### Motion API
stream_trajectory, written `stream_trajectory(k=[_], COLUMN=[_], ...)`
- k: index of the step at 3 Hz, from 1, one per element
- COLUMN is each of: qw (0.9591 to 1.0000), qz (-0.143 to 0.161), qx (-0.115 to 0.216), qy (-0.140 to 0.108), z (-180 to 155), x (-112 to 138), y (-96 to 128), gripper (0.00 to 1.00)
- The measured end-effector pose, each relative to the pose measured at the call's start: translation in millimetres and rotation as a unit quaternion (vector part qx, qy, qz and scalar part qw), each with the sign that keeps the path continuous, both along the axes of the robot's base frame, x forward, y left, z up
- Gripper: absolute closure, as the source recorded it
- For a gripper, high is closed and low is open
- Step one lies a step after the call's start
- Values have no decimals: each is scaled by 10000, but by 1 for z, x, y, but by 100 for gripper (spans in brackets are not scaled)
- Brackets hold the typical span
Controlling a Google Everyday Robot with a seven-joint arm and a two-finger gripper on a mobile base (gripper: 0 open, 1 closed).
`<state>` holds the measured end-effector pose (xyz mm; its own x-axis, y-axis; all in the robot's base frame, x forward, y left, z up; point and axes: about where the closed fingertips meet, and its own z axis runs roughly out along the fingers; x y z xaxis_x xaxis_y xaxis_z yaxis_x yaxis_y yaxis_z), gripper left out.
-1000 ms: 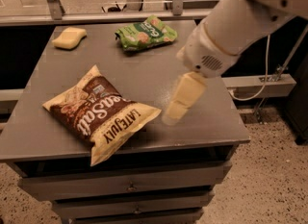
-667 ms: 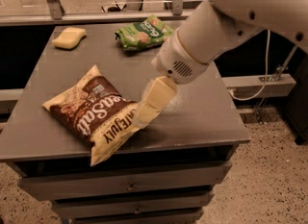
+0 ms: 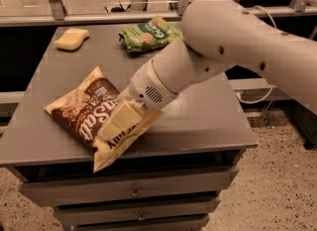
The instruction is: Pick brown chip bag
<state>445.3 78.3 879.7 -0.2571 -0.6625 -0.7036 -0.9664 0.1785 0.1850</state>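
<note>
Gripper (image 3: 120, 122), pale cream, sits low in the left-centre of the frame, directly over the lower right part of the brown chip bag (image 3: 79, 118). It overlaps the bag's cream end. It is partly open and closing, not yet clamped on anything; whether it touches the bag cannot be told, since it shows only as one pale block against the bag.

The bag lies flat on the grey table (image 3: 208, 121), toward the left front, slanting from upper left to lower right. Its dark brown face with white script is turned up, and its lowest corner hangs past the table's front edge.

The bulky white arm (image 3: 223, 41) enters from the upper right of the frame and slopes down and left to a round wrist with a small grille, just above the gripper.

At the top centre, near the table's far edge, a green snack bag (image 3: 147, 34) lies partly behind the arm. A pale yellow sponge (image 3: 72, 38) rests in the upper left, well apart from both bags. Drawer fronts (image 3: 133, 193) run below the table top, with speckled floor (image 3: 277, 185) at the lower right.
</note>
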Motion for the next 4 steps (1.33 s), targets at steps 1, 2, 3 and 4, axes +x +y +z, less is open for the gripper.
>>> stream_trajectory(k=[1,2,3,4], qw=[9999,9995,9961,9877], qz=[-37,-162,-334,-495], qx=[103,228,492,924], qy=[60,-174,-646,-1163], z=[-5,15,60,111], x=[-1,10,30,47], y=[3,-12,-39,-71], gripper=[57,88,100,100])
